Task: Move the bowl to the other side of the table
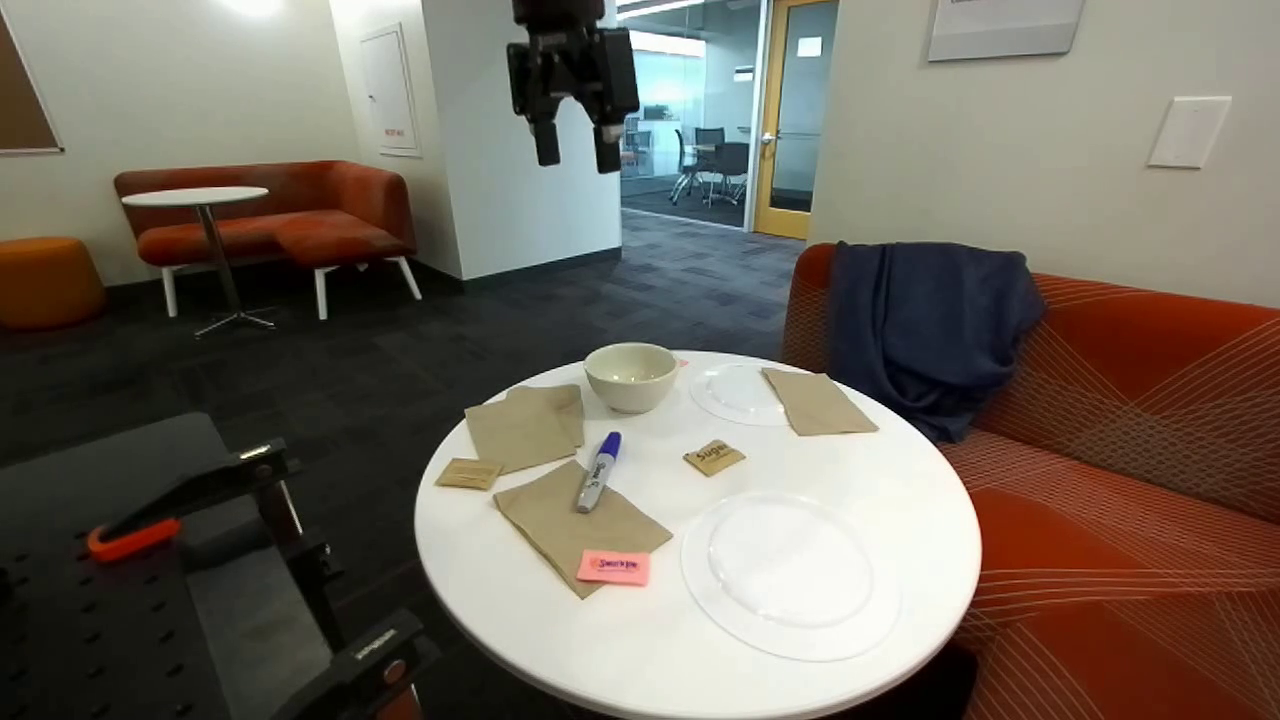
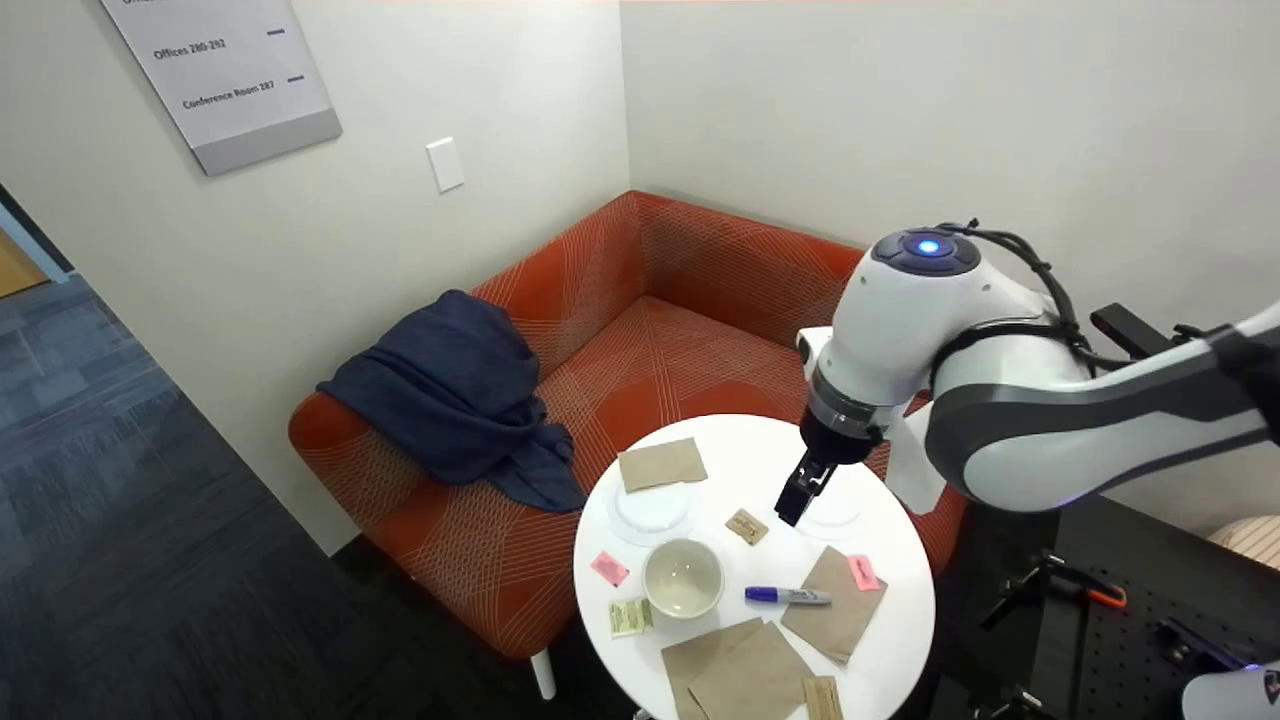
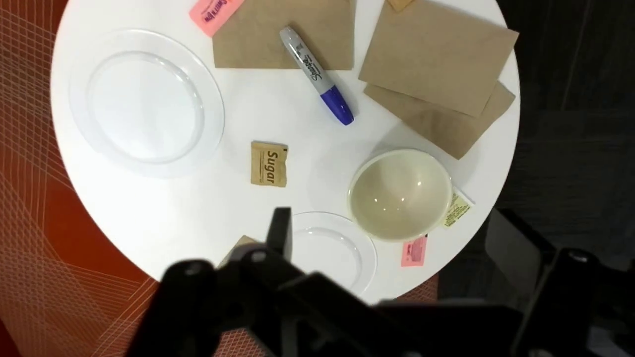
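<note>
The cream-white bowl [image 1: 630,378] stands upright near the edge of the round white table [image 1: 940,540]. It shows in both exterior views [image 2: 684,579], and its inside looks empty in the wrist view [image 3: 400,195]. Packets lie beside it, partly covered by it in the wrist view. My gripper [image 1: 577,155] is open with nothing between its fingers, high above the table. In an exterior view [image 2: 797,505] it hangs over the table beside the sugar packet. In the wrist view [image 3: 398,240] its fingers are spread wide, with the bowl far below and ahead of the gap.
Translucent plates [image 1: 790,575] lie flat, one close to the bowl [image 3: 332,250]. A purple-capped marker [image 3: 317,75] lies partly on a brown napkin [image 1: 580,520]. More napkins [image 3: 439,54], a sugar packet [image 3: 269,164] and pink packets [image 3: 414,251] are strewn about. An orange sofa [image 2: 680,350] borders the table.
</note>
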